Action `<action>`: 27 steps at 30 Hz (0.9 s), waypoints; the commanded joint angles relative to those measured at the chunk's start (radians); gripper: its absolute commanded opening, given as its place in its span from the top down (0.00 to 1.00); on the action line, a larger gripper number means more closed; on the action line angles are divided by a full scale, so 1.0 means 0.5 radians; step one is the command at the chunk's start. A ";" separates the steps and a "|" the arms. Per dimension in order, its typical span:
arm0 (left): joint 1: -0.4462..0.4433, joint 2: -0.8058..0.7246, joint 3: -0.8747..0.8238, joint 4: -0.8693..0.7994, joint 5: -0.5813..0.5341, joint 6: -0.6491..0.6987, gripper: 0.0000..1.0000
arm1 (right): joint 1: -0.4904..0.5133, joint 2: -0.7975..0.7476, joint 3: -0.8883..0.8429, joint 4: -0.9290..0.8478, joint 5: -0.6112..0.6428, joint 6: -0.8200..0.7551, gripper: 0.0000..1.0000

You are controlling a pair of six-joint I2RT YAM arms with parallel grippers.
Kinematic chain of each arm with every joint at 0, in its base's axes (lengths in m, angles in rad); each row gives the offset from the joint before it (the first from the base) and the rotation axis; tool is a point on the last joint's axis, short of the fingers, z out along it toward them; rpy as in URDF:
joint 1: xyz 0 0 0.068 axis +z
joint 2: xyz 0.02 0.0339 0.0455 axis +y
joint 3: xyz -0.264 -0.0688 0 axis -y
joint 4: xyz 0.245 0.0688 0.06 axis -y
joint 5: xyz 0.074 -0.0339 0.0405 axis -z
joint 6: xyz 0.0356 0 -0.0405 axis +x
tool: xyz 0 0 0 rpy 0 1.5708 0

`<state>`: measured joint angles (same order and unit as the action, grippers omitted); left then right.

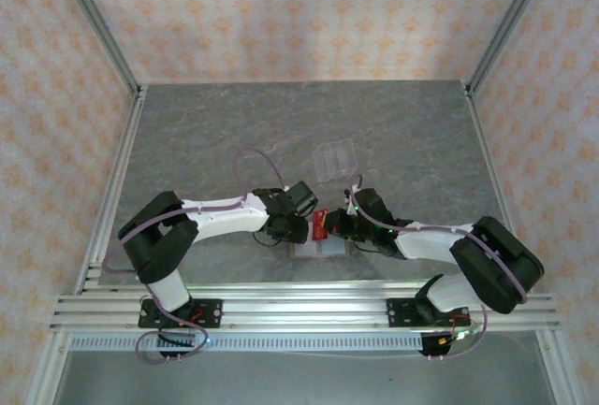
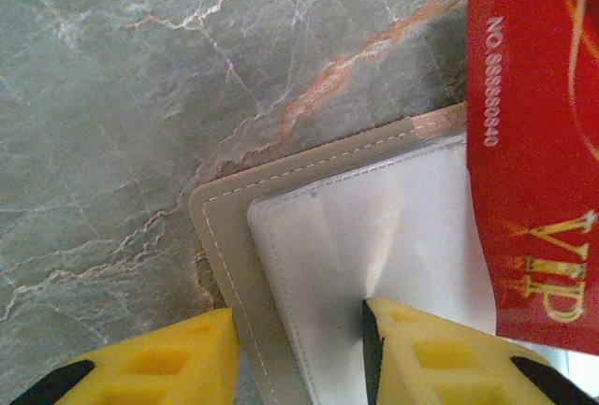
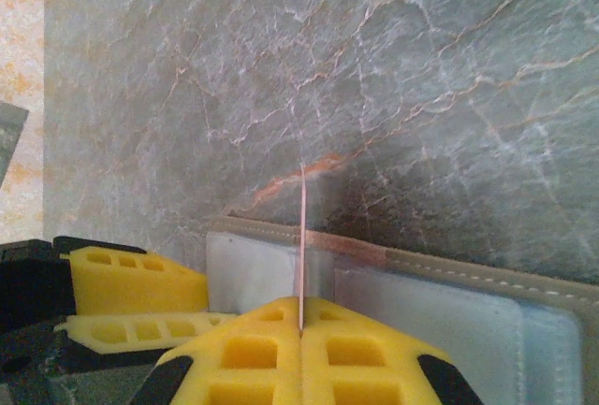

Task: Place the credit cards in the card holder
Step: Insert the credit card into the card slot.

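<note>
The card holder (image 2: 346, 255) is laid open on the bench (image 1: 412, 143), close to the near edge and between the two arms, with its pale lining turned up. The left hand (image 2: 299, 363) is held spread across the holder's left edge. One finger (image 2: 159, 368) is seen over bare bench and the other over the lining; whether the lining is touched cannot be told. A red credit card (image 3: 302, 227) marked VIP is pinched between the pressed-together fingers of the right hand (image 3: 301, 330) and is held at the holder's far edge. A clear plastic rack (image 1: 335, 157) is seen farther back, well apart.
</note>
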<state>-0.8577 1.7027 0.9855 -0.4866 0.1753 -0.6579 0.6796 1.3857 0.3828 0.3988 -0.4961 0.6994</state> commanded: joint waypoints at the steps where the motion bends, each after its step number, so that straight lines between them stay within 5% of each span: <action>1: -0.017 0.081 -0.057 -0.043 -0.042 -0.028 0.62 | 0.021 0.035 -0.070 0.103 -0.008 0.038 1.00; 27: -0.022 0.095 -0.041 -0.055 -0.044 -0.025 0.62 | 0.107 -0.010 -0.295 0.102 -0.078 0.062 1.00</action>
<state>-0.8577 1.7046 0.9855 -0.4858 0.1753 -0.6579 0.7193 1.3659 0.2588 0.5289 -0.5362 0.7479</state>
